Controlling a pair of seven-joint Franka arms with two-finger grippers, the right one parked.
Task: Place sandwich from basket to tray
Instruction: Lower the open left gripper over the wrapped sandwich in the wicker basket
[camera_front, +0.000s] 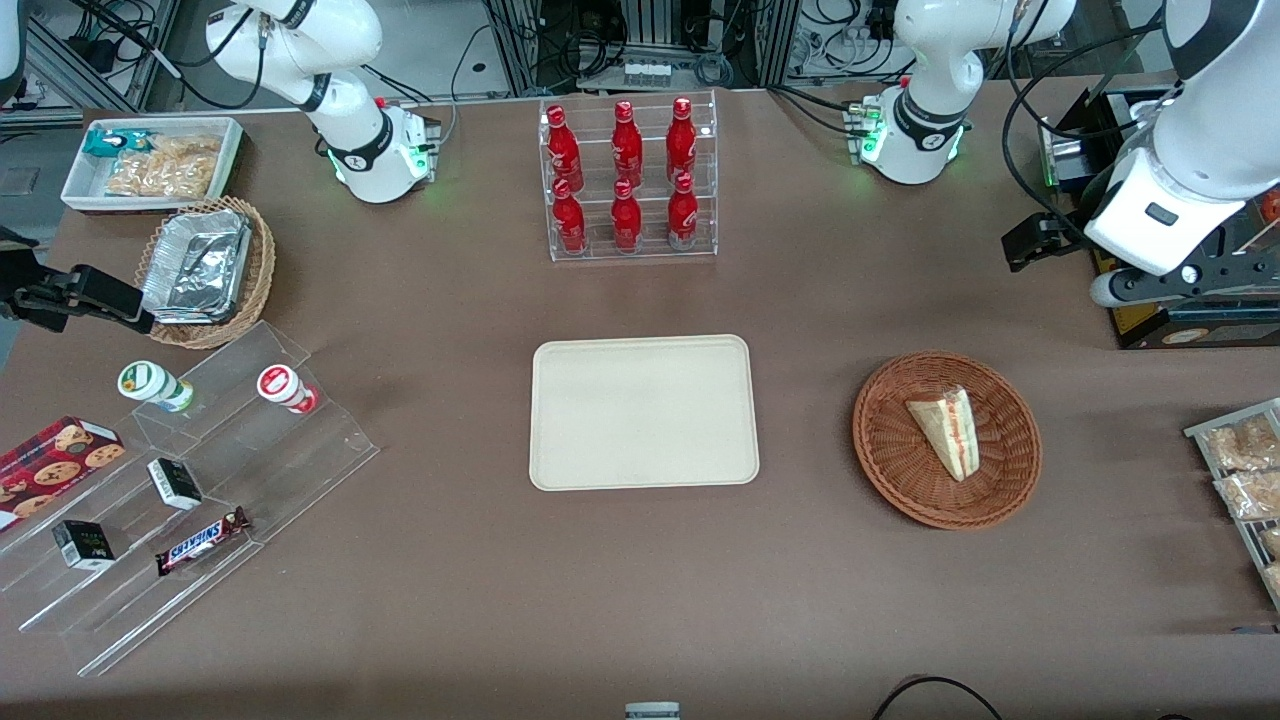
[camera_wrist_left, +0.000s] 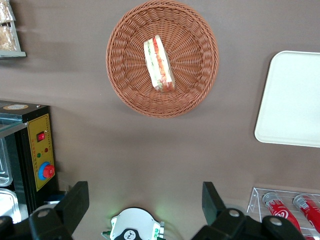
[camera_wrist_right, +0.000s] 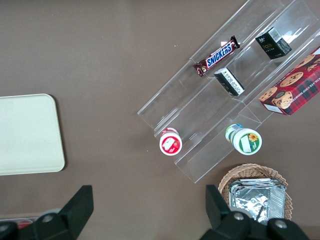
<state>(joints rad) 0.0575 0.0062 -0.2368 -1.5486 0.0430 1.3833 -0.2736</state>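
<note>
The sandwich (camera_front: 947, 430) (camera_wrist_left: 159, 64), a pale bread wedge with red and green filling, lies in the middle of the reddish-brown wicker basket (camera_front: 880, 440) (camera_wrist_left: 125, 65). The cream tray (camera_front: 643, 412) (camera_wrist_left: 295, 100) lies flat beside the basket, toward the parked arm's end, with nothing on it. My gripper (camera_front: 1040, 243) (camera_wrist_left: 145, 192) hangs high above the table, farther from the front camera than the basket and near the black machine. Its fingers (camera_wrist_left: 75, 200) stand wide apart and open, with nothing between them.
A clear rack of red bottles (camera_front: 628, 180) (camera_wrist_left: 290, 207) stands farther from the front camera than the tray. A black machine with a yellow panel (camera_front: 1180, 310) (camera_wrist_left: 37, 150) and a rack of snack bags (camera_front: 1245, 470) sit at the working arm's end. Acrylic steps (camera_front: 200, 480) lie toward the parked arm's end.
</note>
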